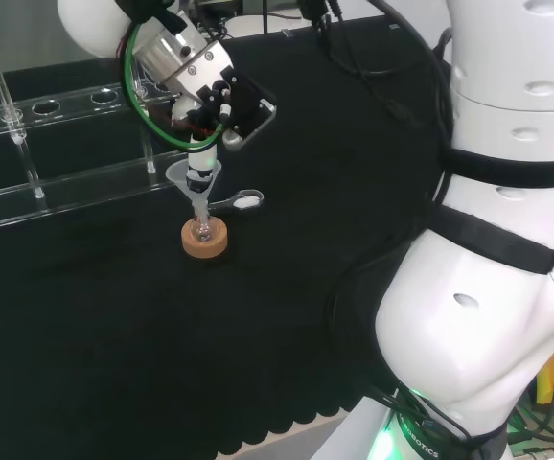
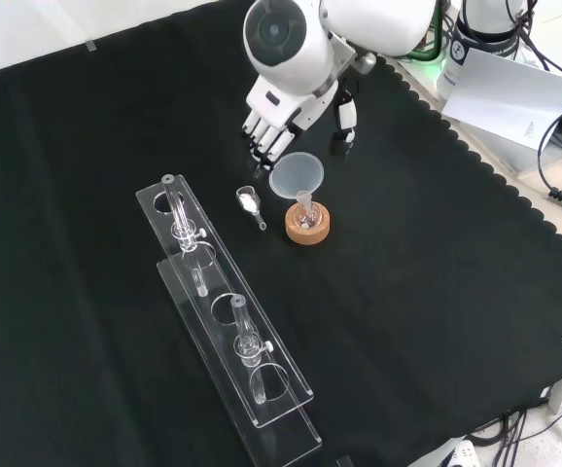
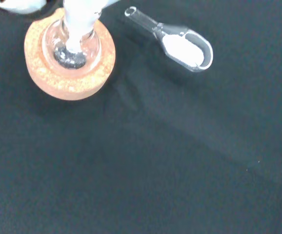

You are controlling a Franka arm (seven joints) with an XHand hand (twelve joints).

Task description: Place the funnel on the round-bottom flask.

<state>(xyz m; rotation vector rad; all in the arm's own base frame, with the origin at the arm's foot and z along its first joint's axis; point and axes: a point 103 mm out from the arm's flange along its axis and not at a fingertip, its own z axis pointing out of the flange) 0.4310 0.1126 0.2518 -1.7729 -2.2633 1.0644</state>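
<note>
The clear funnel (image 2: 296,176) stands upright with its stem in the neck of the small round-bottom flask (image 2: 306,210), which rests on a cork ring (image 2: 307,228). The head view shows the same funnel (image 1: 193,176) over the flask (image 1: 201,230) and cork ring (image 1: 206,241). My hand (image 2: 283,109) hovers just above and behind the funnel's rim. Its fingers (image 2: 261,136) and thumb (image 2: 344,121) hang relaxed, spread wider than the funnel. In the head view one finger (image 1: 200,163) overlaps the rim. The wrist view looks down on the flask (image 3: 72,48) in its cork ring (image 3: 70,80).
A small glass scoop (image 2: 250,202) with white powder lies on the cloth beside the cork ring, plain in the wrist view as the scoop (image 3: 182,46). A clear tube rack (image 2: 225,316) with glass tubes stands to the left in the front view. The bench's scalloped edge (image 2: 485,165) runs at the right.
</note>
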